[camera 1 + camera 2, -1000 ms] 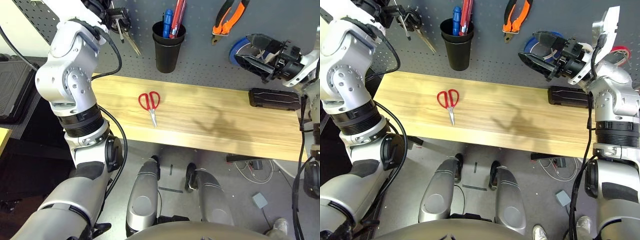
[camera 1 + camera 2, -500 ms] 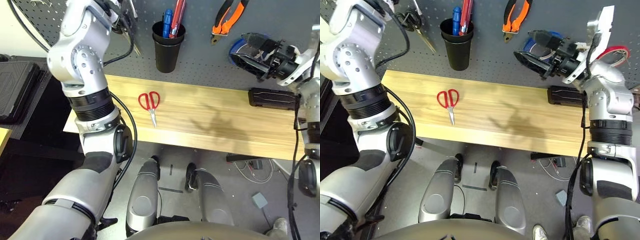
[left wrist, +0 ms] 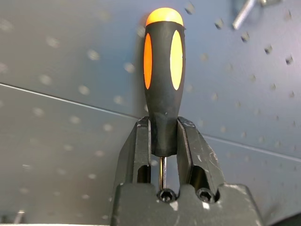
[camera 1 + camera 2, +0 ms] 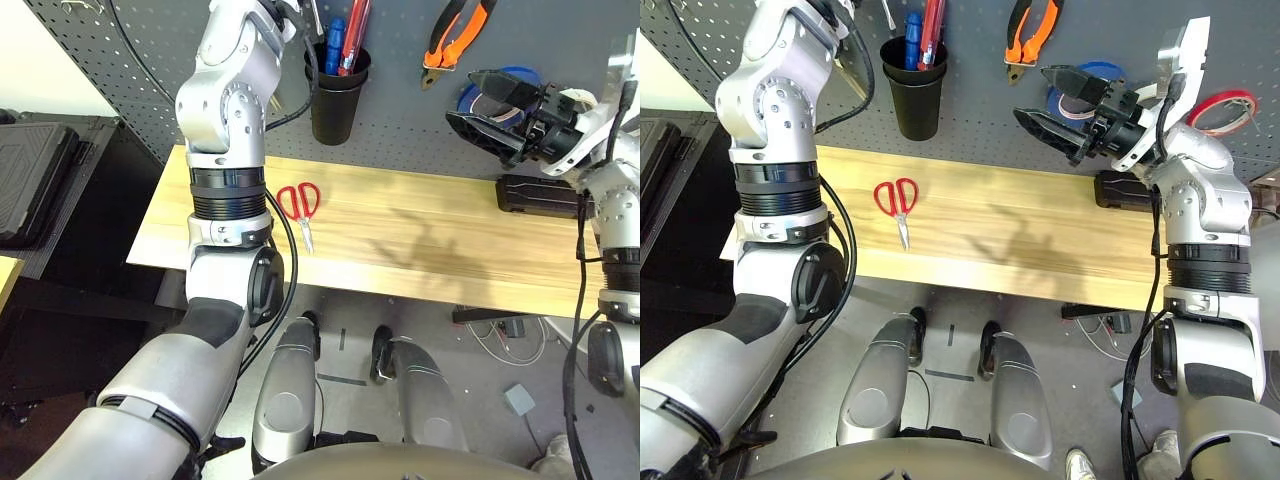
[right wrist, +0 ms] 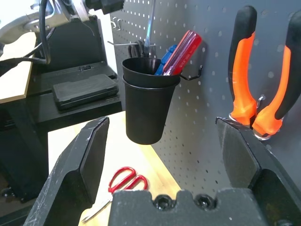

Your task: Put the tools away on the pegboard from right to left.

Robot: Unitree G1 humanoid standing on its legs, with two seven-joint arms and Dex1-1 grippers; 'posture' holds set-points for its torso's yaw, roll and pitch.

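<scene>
Left arm swung toward cup (image 4: 336,92), left hand (image 3: 163,141) clamping screwdriver (image 3: 163,80), right hand (image 5: 164,155) wide open, empty

The left gripper (image 3: 163,141) goes up past the top edge in the head views, above the black cup (image 4: 335,95), so the jaws cannot be seen there. The tips of the tools in the cup are hidden down inside it. The orange-and-black pliers (image 4: 455,35) beside the cup are cut off at the top edge. The blue tape roll (image 4: 480,95) is partly hidden behind the right gripper (image 4: 478,105). The screwdriver's (image 3: 163,80) thin shaft vanishes between the jaws.
</scene>
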